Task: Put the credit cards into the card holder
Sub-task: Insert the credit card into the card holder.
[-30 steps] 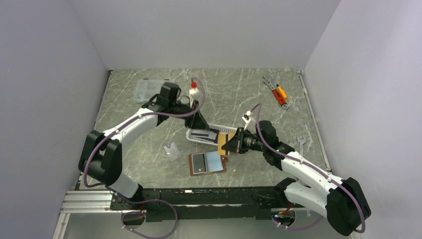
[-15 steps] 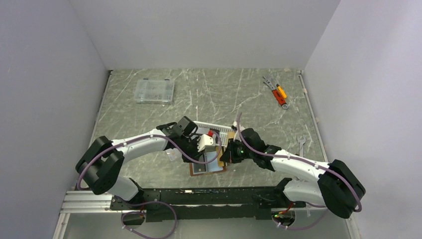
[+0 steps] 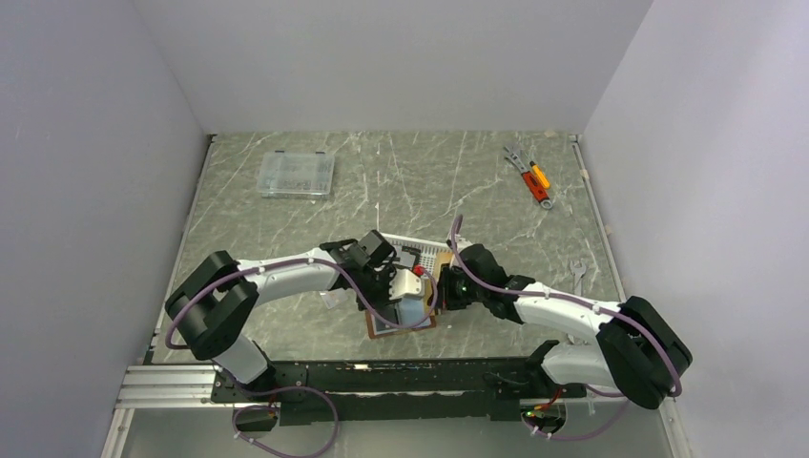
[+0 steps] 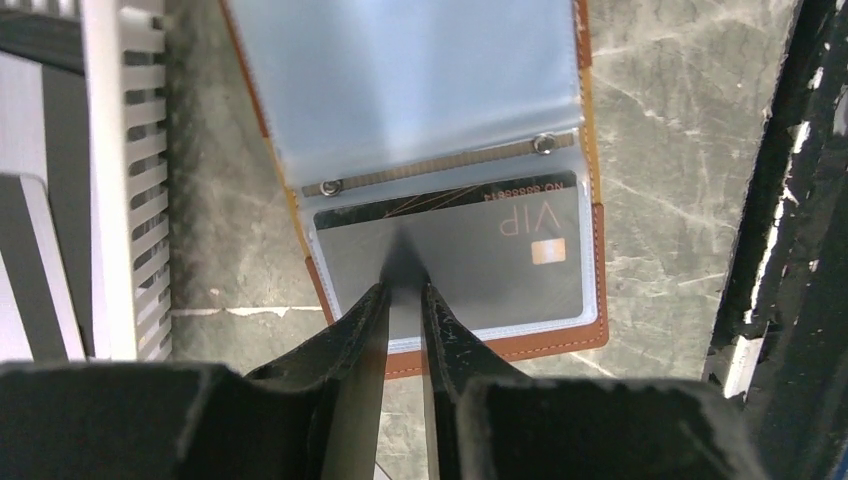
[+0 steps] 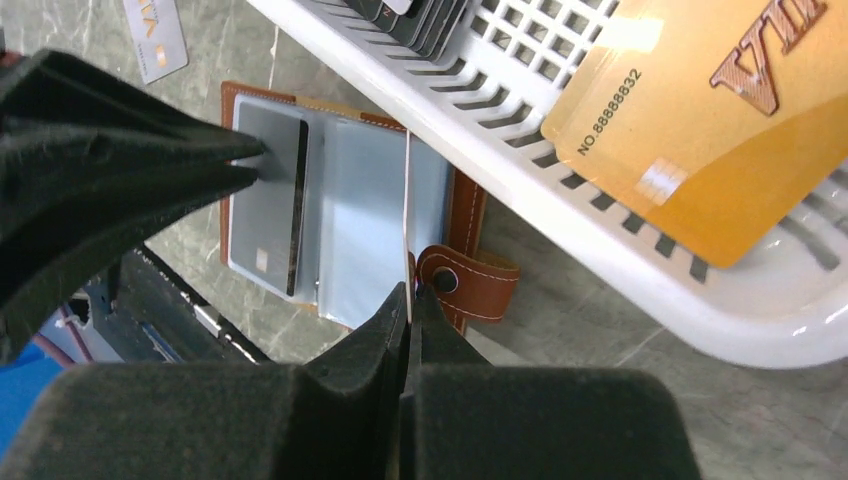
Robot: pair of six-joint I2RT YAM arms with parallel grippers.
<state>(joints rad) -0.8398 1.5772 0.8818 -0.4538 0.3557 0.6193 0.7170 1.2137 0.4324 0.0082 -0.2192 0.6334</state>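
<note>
Card holder (image 4: 520, 346): lying open and flat on the grey veined table (image 4: 680, 120), just in front of the white basket (image 5: 600, 250), with both grippers over it. It has a brown stitched leather rim and glossy pale blue sleeves on a riveted strip.
Left gripper (image 4: 405, 292): the black fingers are drawn in to a narrow slit, tips right on the near edge of the grey card (image 4: 480, 265). Whether they actually squeeze it, I cannot tell.
Grey card: flat in the holder's near sleeve; smooth matte rectangle with "VIP" lettering and a small gold chip.
Right gripper (image 5: 408, 295): pressed together, pinching a gold card that stands on edge over the open holder. The rounded snap tab (image 5: 465, 285) sits just beside the tips.
Basket: slotted hard plastic. A shiny orange-gold card (image 5: 720, 130) lies slanted inside, and dark cards (image 5: 420, 18) are stacked at one end.
</note>
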